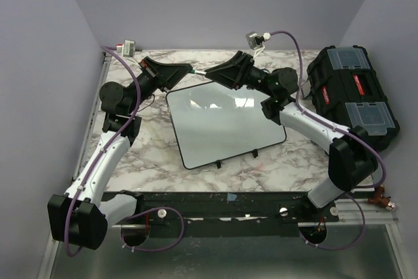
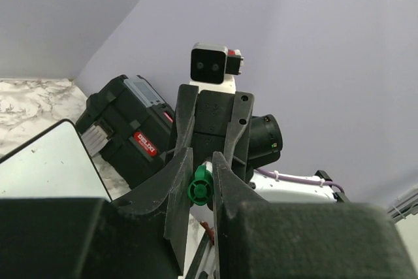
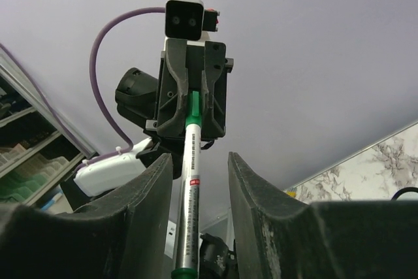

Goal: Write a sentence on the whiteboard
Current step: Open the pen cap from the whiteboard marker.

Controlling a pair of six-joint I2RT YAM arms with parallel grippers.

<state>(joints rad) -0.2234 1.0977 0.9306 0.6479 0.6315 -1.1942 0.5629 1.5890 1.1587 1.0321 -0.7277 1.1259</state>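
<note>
The whiteboard [image 1: 225, 122] lies flat in the middle of the table, and I see no writing on it, only reflections. Both grippers meet in the air above its far edge. A silver marker [image 1: 200, 71] with green ends spans the gap between them. My left gripper [image 1: 190, 68] is shut on the marker's green cap [image 2: 199, 187]. My right gripper [image 3: 199, 157] is open, and the marker's barrel [image 3: 189, 187] runs between its spread fingers, nearer the left one. A corner of the whiteboard [image 2: 46, 161] shows in the left wrist view.
A black toolbox [image 1: 353, 96] with clear lid compartments stands at the right of the table, next to the right arm; it also shows in the left wrist view as the toolbox [image 2: 124, 129]. Marble tabletop [image 1: 150, 148] surrounds the board. Purple walls close in on three sides.
</note>
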